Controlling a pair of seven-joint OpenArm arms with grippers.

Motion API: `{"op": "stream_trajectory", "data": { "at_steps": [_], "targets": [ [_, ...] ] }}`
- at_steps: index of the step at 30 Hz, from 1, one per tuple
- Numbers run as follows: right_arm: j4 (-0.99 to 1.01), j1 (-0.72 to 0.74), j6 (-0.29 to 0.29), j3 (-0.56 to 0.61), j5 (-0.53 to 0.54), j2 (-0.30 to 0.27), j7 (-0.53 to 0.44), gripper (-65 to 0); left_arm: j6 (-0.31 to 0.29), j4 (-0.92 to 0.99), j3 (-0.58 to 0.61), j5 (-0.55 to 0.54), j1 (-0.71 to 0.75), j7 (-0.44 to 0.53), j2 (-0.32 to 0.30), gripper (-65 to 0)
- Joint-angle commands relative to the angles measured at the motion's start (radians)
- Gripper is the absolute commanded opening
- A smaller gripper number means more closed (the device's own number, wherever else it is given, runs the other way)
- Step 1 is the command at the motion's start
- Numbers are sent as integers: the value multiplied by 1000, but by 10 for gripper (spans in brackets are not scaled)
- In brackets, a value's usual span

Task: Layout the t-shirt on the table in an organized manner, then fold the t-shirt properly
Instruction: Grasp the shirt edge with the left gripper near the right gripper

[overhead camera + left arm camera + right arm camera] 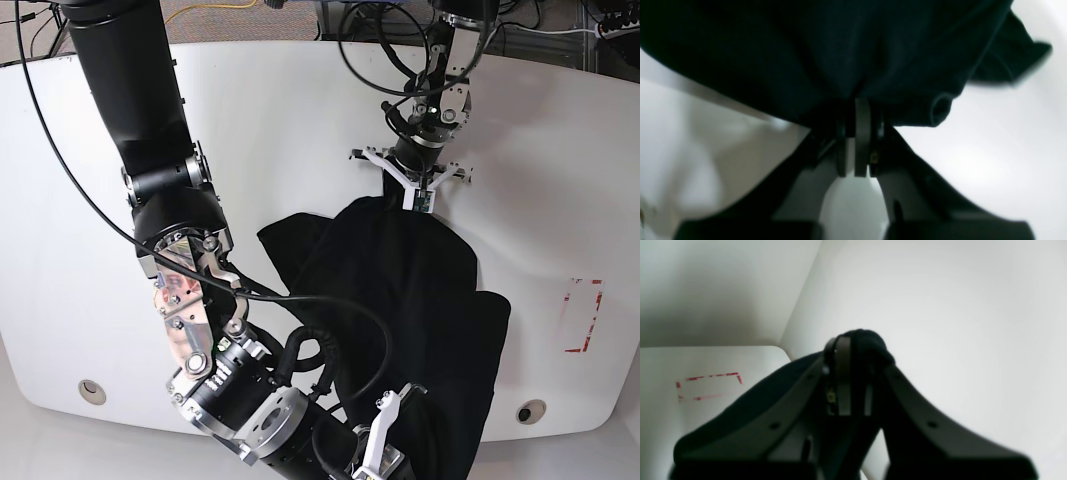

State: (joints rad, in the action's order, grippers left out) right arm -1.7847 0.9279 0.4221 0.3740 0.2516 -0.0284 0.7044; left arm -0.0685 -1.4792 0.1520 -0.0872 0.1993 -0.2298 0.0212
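Over the white table (pixel 280 120), both end effectors (pixel 857 110) (pixel 850 350) pinch the t-shirt (pixel 410 290).

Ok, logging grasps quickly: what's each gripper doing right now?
Left gripper: shut on the t-shirt.
Right gripper: shut on the t-shirt.

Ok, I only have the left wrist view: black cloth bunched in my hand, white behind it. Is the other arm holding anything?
Observer: Yes. The right hand is shut on a bunch of the t-shirt.
Operator: Where are the two hands relative to each other?
Observer: In the base view the left hand grips the shirt's far edge; the right hand grips the near edge, by the table's front.
Operator: Is the shirt flat yet?
Observer: No. It hangs rumpled between both hands, with a fold sticking out on the base view's left.
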Motion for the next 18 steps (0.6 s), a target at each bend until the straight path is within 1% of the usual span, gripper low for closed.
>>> {"op": "stream_trajectory", "data": {
  "at_steps": [1,4,8,15,18],
  "targets": [
    [-17,27,-13,-11,-4,3,-38,-650,-7,-87,-18,-1,16,-26,-27,-650],
    [-17,20,-13,-13,-5,3,-38,-650,-35,-145,-45,-1,45,-49,-45,-650],
    [-17,15,-13,-13,-5,3,-38,-650,-77,-206,-116,-1,79,-66,-45,-650],
    [-19,-5,-13,-60,-5,3,-38,-650,-204,-291,-237,-1,96,-130,-45,-650],
    [-19,-5,-13,-77,-5,2,-38,-650,-238,-337,-288,-1,96,-165,-40,-650]
  ]
}}
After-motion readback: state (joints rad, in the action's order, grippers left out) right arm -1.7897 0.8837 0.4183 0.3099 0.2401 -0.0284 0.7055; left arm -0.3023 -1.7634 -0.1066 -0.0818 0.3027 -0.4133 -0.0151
